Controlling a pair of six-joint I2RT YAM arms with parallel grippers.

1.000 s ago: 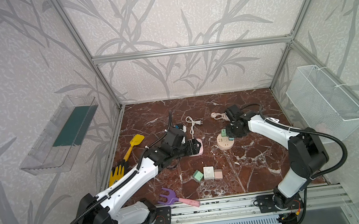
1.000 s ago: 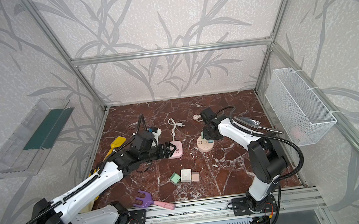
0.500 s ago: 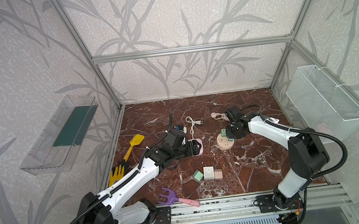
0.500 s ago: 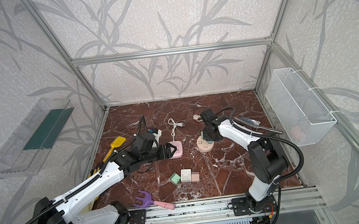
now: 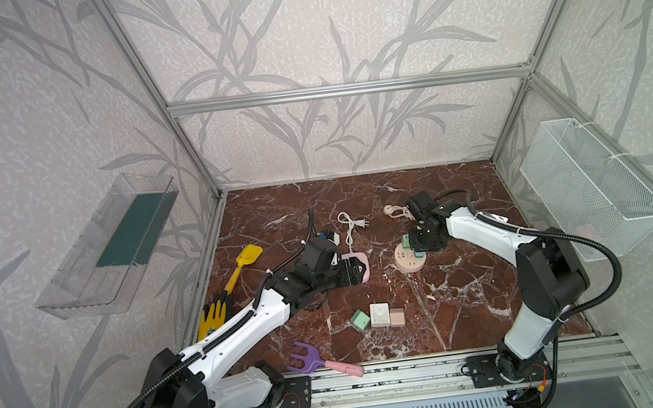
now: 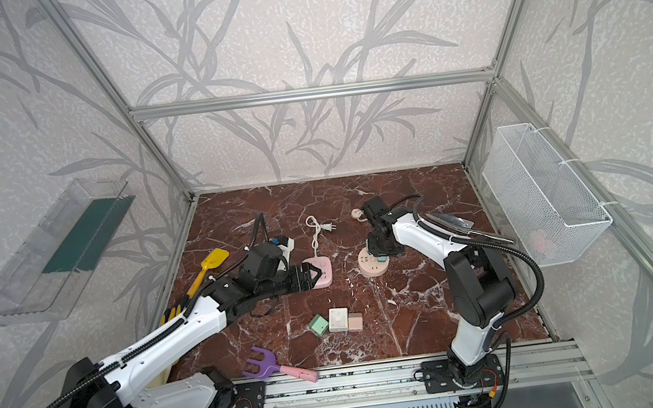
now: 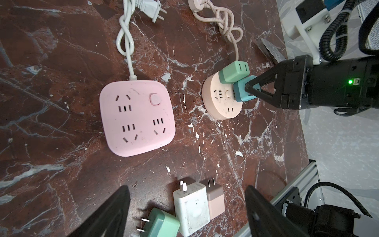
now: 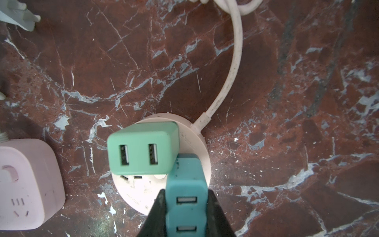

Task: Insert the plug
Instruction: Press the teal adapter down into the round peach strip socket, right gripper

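While my left gripper point(image 7: 187, 188) hangs wide open and empty by the pink power strip point(image 7: 137, 119), my right gripper point(image 8: 185, 202) beyond is clamped on the teal plug point(image 8: 184, 176), which stands on the round socket point(image 7: 221, 104) beside a green charger point(image 8: 141, 149). Seating looks underway to me; next I need a straight downward push.

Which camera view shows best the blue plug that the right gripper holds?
The right wrist view: the blue plug is close, both ports visible, clamped in the right gripper. The left wrist view shows its side at the round socket. Both top views show only a tiny patch.
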